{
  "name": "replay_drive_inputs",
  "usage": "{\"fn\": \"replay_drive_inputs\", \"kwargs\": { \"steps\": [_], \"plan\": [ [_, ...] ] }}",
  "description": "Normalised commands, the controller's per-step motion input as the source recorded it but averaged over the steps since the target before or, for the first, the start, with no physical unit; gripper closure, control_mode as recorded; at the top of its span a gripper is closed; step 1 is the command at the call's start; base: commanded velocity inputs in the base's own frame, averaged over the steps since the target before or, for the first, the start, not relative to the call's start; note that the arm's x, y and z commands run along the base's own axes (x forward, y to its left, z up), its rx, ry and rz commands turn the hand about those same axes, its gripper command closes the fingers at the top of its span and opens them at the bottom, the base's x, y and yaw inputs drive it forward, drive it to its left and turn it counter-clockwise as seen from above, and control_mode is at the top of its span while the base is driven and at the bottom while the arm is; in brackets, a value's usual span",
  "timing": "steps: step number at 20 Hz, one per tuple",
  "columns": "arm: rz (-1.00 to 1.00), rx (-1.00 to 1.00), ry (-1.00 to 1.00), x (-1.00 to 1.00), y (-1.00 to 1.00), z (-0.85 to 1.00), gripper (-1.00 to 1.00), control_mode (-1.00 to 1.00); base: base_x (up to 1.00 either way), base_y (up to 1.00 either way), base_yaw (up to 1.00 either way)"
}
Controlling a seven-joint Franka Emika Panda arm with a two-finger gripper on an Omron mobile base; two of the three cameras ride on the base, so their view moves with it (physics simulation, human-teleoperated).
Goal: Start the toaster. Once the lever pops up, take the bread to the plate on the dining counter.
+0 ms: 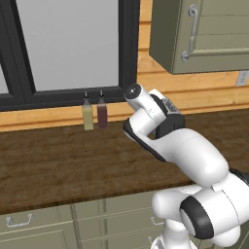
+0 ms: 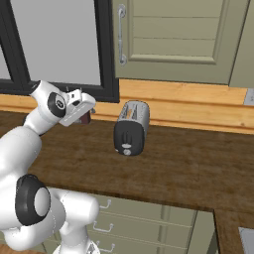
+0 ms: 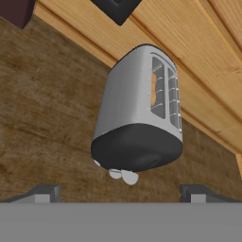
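Observation:
The silver-grey toaster stands on the wood-topped counter near the back wall, its dark end panel and round knob facing the robot. In the hand view the toaster is straight ahead and a tan sliver of bread shows inside one top slot. My gripper is open, its two dark fingertips spread wide and nothing between them. It hovers above the counter, short of the toaster's knob end and apart from it. The plate and the dining counter are out of view.
Two bottles, one olive and one dark red, stand at the wall under the window. A grey-green wall cabinet hangs above the toaster. Drawers run under the counter edge. A light grey outlet is on the wood backsplash.

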Motion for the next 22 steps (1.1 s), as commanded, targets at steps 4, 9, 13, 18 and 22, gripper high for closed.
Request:
{"fn": "replay_drive_inputs", "kwargs": {
  "steps": [4,9,13,18,22],
  "plan": [
    [0.0,0.0,0.0,0.0,0.0,0.0,-1.0,-1.0,0.0,0.0,0.0],
    [0.0,0.0,0.0,0.0,0.0,0.0,-1.0,-1.0,0.0,0.0,0.0],
    [0.0,0.0,0.0,0.0,0.0,0.0,-1.0,-1.0,0.0,0.0,0.0],
    [0.0,0.0,0.0,0.0,0.0,0.0,-1.0,-1.0,0.0,0.0,0.0],
    [0.0,0.0,0.0,0.0,0.0,0.0,-1.0,-1.0,0.0,0.0,0.0]
  ]
}}
